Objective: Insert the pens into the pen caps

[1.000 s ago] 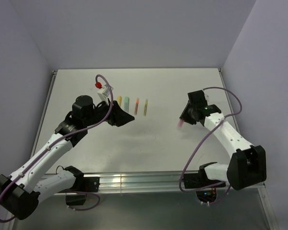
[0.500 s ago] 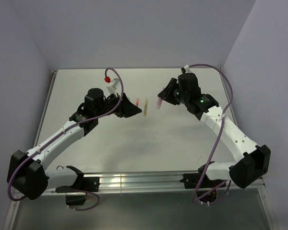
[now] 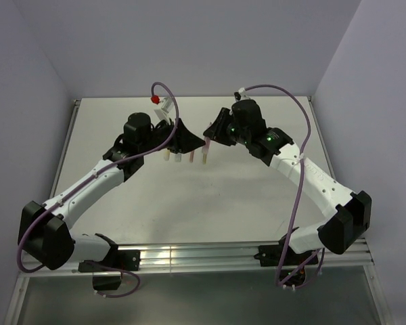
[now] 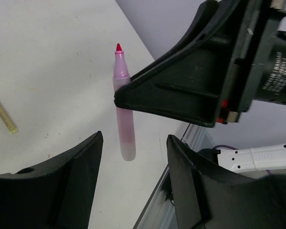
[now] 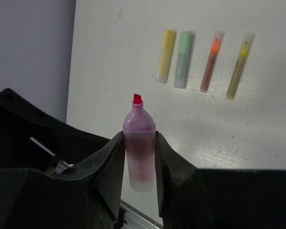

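Arms reach inward, nearly meeting above the white table; the right gripper clamps a pink translucent plastic pen, red tip forward, while the left gripper gapes toward it.

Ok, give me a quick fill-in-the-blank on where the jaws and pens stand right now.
The right jaws are shut on a pink pen with a ___ tip.
The left jaws stand ___, gripping nothing.
A row of ___ pens lies on the table.
Missing words: red; open; four.
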Available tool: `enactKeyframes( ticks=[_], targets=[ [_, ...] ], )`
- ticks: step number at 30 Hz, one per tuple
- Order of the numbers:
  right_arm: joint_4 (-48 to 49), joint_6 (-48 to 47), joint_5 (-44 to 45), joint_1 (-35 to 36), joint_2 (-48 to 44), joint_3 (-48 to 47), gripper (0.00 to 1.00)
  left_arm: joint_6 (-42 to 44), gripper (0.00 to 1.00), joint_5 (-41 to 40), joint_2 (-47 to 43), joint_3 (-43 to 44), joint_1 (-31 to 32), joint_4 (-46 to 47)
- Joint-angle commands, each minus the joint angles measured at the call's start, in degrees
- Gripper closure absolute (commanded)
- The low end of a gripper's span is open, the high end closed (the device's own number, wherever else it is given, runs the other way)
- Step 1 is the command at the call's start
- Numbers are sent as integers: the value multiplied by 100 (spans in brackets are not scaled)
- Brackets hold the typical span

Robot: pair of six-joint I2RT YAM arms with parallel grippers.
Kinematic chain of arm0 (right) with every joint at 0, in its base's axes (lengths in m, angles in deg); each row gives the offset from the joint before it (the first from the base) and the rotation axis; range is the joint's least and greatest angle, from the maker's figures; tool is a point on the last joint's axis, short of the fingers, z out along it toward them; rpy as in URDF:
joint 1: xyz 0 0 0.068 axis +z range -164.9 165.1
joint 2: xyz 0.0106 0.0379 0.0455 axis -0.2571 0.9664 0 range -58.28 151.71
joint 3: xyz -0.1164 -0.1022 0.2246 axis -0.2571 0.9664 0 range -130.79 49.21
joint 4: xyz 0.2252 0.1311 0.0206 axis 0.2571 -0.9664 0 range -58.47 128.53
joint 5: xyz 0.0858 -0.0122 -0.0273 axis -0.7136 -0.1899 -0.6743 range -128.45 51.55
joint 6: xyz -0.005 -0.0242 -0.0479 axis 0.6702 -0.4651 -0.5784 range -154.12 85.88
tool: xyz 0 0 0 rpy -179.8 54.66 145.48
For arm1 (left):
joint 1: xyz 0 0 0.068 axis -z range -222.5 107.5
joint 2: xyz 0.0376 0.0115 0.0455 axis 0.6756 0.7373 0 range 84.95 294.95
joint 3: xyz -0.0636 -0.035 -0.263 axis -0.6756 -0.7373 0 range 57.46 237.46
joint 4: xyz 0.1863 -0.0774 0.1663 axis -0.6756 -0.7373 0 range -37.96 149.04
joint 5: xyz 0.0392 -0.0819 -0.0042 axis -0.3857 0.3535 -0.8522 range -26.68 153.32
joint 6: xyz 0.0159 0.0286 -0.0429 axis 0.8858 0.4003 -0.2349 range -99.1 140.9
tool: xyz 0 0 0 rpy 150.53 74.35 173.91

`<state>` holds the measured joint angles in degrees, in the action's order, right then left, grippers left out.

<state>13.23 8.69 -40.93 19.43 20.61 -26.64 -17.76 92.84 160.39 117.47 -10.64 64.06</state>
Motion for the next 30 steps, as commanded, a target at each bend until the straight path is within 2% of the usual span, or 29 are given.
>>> enactKeyframes(
  ticks=[1, 14, 23, 27, 29, 30],
  targets=[
    [201, 61, 169, 136, 12, -404, 100, 42, 39, -148, 137, 257, 49, 87],
    [218, 149, 239, 443, 188, -623, 100, -54, 41, -148, 270, 345, 66, 219],
    [315, 246, 239, 575, 372, -781, 100, -81, 46, -192, 217, 204, 58, 272],
    [298, 246, 239, 715, 460, -843, 100, -72, 54, -253, 164, 169, 66, 246],
    [289, 246, 239, 725, 469, -843, 100, -55, 64, -280, 147, 187, 66, 211],
    [280, 220, 239, 725, 478, -843, 100, -37, 78, -289, 147, 213, 58, 149]
  ],
)
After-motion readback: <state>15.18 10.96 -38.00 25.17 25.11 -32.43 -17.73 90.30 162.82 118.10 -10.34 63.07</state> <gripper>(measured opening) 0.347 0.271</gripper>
